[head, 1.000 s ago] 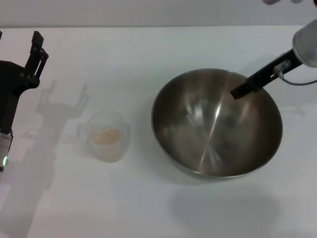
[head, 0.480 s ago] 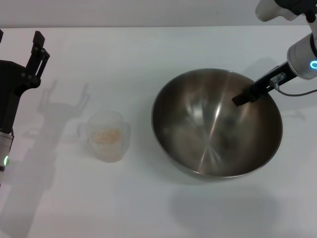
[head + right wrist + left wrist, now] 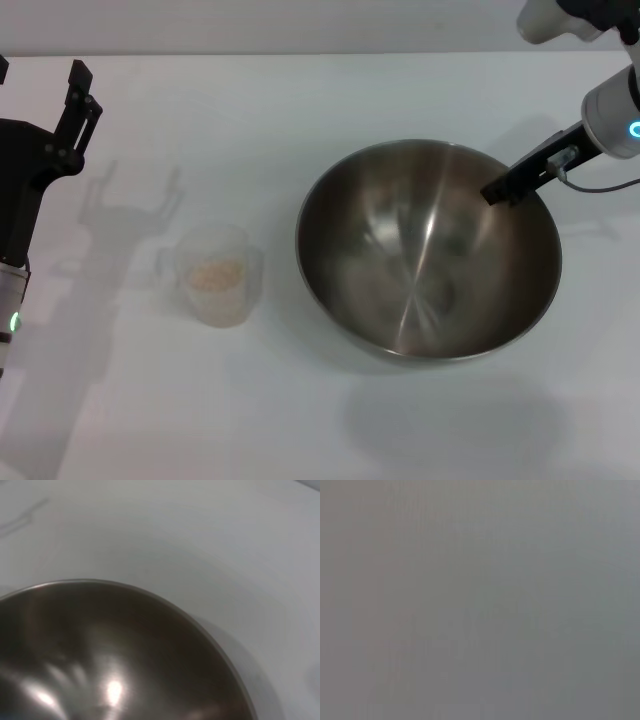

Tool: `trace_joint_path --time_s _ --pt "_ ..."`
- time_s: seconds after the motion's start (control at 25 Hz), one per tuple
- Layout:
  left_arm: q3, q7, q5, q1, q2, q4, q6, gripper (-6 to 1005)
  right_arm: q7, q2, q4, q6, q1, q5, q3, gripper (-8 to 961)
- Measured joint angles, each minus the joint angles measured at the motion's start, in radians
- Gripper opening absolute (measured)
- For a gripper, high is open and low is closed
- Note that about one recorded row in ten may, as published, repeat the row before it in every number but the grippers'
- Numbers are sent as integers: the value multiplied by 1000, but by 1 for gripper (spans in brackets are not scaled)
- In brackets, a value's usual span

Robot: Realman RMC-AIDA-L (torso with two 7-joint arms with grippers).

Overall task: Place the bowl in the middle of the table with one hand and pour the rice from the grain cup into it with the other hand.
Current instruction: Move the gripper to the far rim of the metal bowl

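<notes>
- White desk (image 3: 300, 420), bare apart from bowl and cup.
- Bowl (image 3: 428, 250) right of centre; grain cup (image 3: 215, 275) with rice (image 3: 215, 272) left of it, well apart.
- Right end effector (image 3: 497, 191) at bowl's far right rim, apparently gripping it; jaw width impossible to tell.
- Left end effector (image 3: 40, 95) spread wide, far left; nearer arm for the cup, which lies to its right and closer to the robot.

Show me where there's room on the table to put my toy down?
Bare table runs along the far edge, behind the grain cup and bowl. The near edge is bare too. A narrow gap separates cup and bowl. It is crowded at the bowl's far right rim, where the right hand reaches, and around the left hand.
</notes>
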Motion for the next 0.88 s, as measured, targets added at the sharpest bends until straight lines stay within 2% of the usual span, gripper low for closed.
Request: trace_joint_path --time_s 0.04,0.2,0.56,0.76,0.88 --pt "0 0 0 0 0 0 0 786 0 -1 -2 0 0 0 5 57" --pt "-9 0 0 0 -1 -1 -2 785 -2 -5 -16 -8 6 0 48 16" --pt "-10 0 0 -7 -1 -2 -2 782 -37 -2 -57 -23 6 2 100 0" --pt "-10 0 0 -10 0 2 -3 781 -111 0 -89 -13 -8 70 109 1" --pt "-10 0 0 -11 0 2 -4 780 -163 -6 -95 1 -14 122 133 1"
